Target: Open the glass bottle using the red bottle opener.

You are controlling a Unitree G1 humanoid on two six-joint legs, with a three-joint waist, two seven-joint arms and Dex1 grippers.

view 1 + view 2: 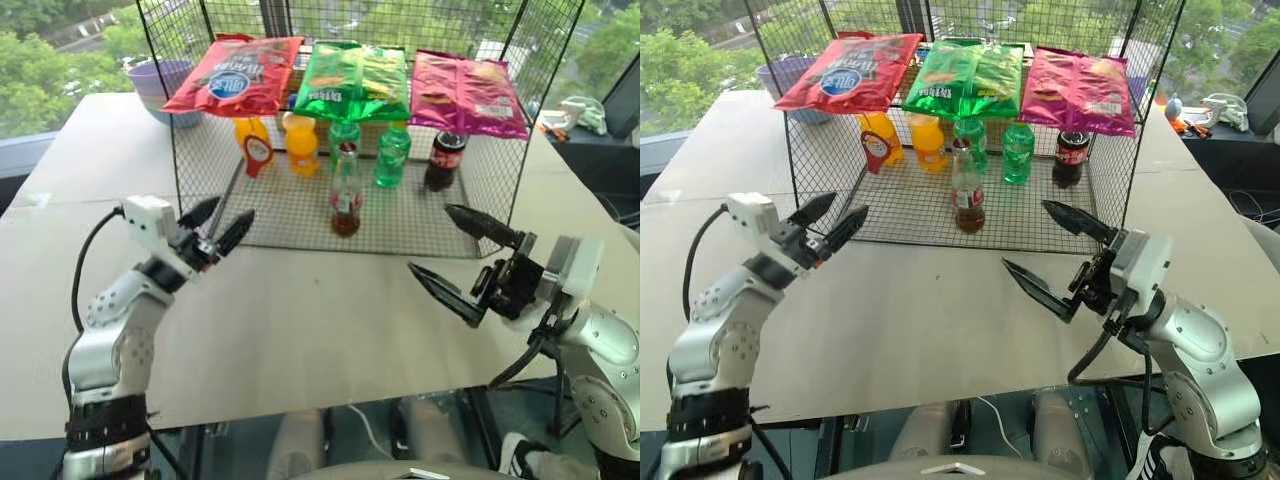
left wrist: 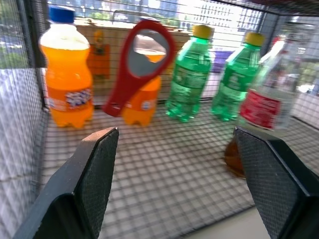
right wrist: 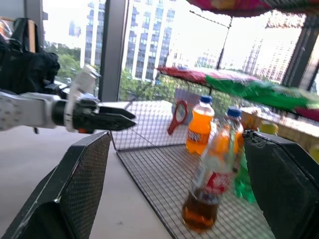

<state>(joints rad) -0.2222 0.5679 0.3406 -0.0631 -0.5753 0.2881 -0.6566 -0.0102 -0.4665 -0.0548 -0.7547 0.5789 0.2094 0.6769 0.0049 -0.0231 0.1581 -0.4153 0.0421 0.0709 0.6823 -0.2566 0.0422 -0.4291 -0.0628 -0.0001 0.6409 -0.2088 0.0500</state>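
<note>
Pale worktop [image 1: 300, 330]: both claws, left claw [image 1: 218, 228] and right claw [image 1: 462, 258], gape empty; red bottle opener [image 1: 257, 154] hangs in the far-left cage, glass bottle [image 1: 346, 192] central, ungrasped.

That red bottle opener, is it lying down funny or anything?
A bit odd, yes. The red bottle opener isn't lying flat: it hangs tilted inside the wire cage, ring end up, in front of the orange soda bottles. The glass bottle stands upright, nothing spilled.
</note>
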